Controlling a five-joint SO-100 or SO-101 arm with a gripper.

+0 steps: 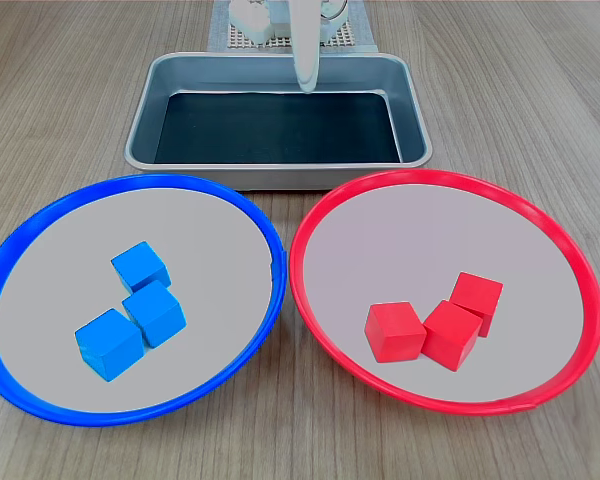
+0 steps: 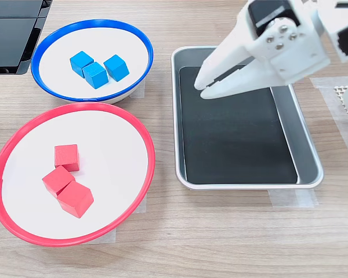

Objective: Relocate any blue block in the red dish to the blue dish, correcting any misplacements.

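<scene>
First exterior view: three blue blocks (image 1: 140, 268) sit clustered in the blue dish (image 1: 40, 232), around its middle; three red cubes (image 1: 395, 331) lie in the red dish (image 1: 540, 215). The metal tray (image 1: 280, 68) sits at 12 on the wooden table (image 1: 60, 90).

Second exterior view: the gripper (image 2: 200, 88) hangs over the tray, jaws nearly closed, gripping nothing.

On the table (image 2: 220, 243) the white hand (image 2: 199, 88) hangs over the metal tray (image 2: 310, 162), its fingers nearly together and holding nothing, while three blue blocks (image 2: 95, 74) sit bunched in the blue dish (image 2: 49, 37) and three red blocks (image 2: 66, 179) in the red dish (image 2: 145, 145).
</scene>
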